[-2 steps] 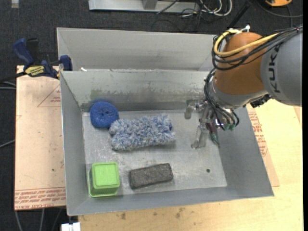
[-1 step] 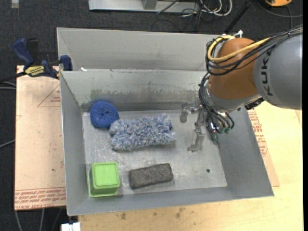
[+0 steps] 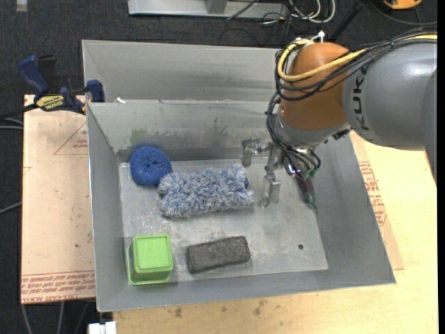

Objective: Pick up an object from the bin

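So, the whole layout can be pegged off the fuzzy blue-and-white bundle [image 3: 205, 192], the chenille-looking thing that's stretched out sideways across the middle of the grey metal bin [image 3: 292, 239].

The gripper [image 3: 259, 171] is parked right at that bundle's right end. Its fingers [image 3: 270, 188] are spread apart: one metal finger is seen by the bundle's upper right corner, the other is hung just off its lower right corner, close enough that touching can't be ruled in or out. Only bare bin floor and maybe the very tip of the fuzz is seen in the gap, so nothing is pinched. The bundle is lying flat on the floor and it's the closest thing to the claw by a good margin.

Above the gripper, the wrist is wrapped in an orange cover [image 3: 316, 85], with yellow and black cables [image 3: 327, 58] looped over it.

The other stuff, all placed from the bundle:
- a round blue scrubby ball [image 3: 149, 164] is tucked against its upper left end, looks like touching
- a dark grey rectangular block [image 3: 217, 253] is laid below it, slightly tilted, apart from it
- a green square tub-like thing [image 3: 151, 258] is sat below its left end, just left of the grey block, not touching the bundle
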Robot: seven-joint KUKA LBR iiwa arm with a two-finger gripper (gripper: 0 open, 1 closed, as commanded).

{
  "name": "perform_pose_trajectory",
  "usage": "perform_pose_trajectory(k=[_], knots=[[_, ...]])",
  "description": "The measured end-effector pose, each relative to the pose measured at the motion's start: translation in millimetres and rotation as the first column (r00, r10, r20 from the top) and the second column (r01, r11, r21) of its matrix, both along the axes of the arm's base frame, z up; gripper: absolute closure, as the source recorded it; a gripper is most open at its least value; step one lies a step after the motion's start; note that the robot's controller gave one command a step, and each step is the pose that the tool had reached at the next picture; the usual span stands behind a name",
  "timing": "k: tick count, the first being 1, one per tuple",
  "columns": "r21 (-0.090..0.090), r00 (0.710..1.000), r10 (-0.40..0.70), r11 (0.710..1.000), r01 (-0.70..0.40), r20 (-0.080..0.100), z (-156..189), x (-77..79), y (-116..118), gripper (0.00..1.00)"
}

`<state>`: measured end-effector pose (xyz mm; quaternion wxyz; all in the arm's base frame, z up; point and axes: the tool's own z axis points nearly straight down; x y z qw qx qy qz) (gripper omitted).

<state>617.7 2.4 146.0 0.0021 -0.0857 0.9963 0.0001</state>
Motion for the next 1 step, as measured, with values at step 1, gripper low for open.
perform_pose_trajectory(k=[1], knots=[[0.002, 0.994, 0.109, 0.994, -0.109, -0.001, -74.7, -16.5, 56.6, 1.00]])
